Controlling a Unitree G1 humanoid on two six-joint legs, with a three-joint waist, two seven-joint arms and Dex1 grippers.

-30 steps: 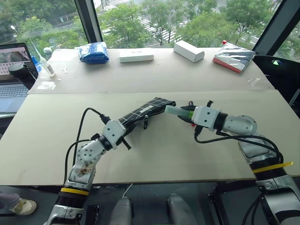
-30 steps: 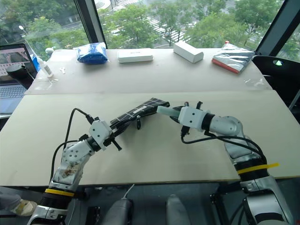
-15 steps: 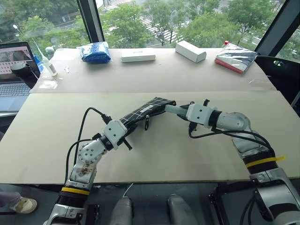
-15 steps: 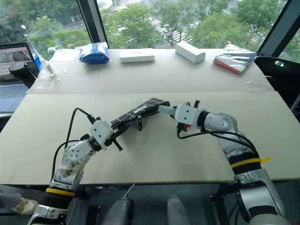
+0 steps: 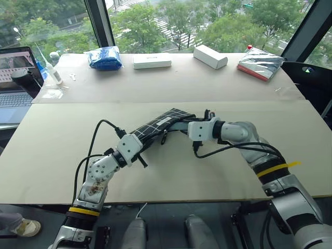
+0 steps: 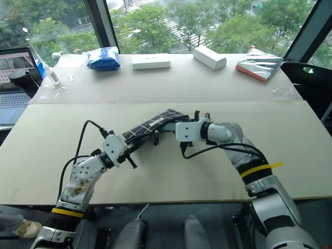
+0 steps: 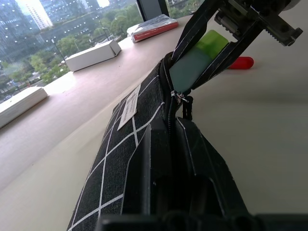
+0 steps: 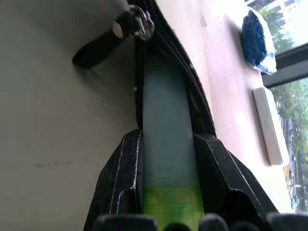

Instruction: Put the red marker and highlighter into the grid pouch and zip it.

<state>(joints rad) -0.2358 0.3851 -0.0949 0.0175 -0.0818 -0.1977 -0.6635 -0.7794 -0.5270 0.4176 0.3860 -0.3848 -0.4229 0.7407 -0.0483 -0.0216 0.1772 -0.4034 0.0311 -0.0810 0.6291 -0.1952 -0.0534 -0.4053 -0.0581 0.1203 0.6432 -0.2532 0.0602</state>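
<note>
The grid pouch (image 5: 158, 126) is a flat, soft black fabric sleeve crossed by thin white lines, with a small white rectangular label on its side whose print is too small to read, and a black strap on a metal zipper pull (image 8: 132, 24). It is held in the air above the middle of the pale, matte tabletop (image 5: 62, 129), and its near-left end is pinched between the shut jaws of the left gripper (image 5: 136, 146), holding it up. The highlighter (image 8: 166, 144) is a stubby, smooth plastic pen, bright green at the back and paler, translucent at the front. It sits lengthwise between the two black fingers (image 8: 118, 187) of the right gripper (image 5: 182, 124), whose jaws are closed narrowly on its green part, while its pale end pokes into the open zipper mouth at the pouch's far-right end. The red marker (image 7: 240, 62) lies on the tabletop just beyond that gripper, with only its glossy red end in sight. Along the far edge lie a crumpled blue cloth bundle (image 5: 104, 57), two white boxes (image 5: 151, 61) and a red-edged silvery packet (image 5: 261, 63); a laptop (image 5: 14, 78) stands at far left.
</note>
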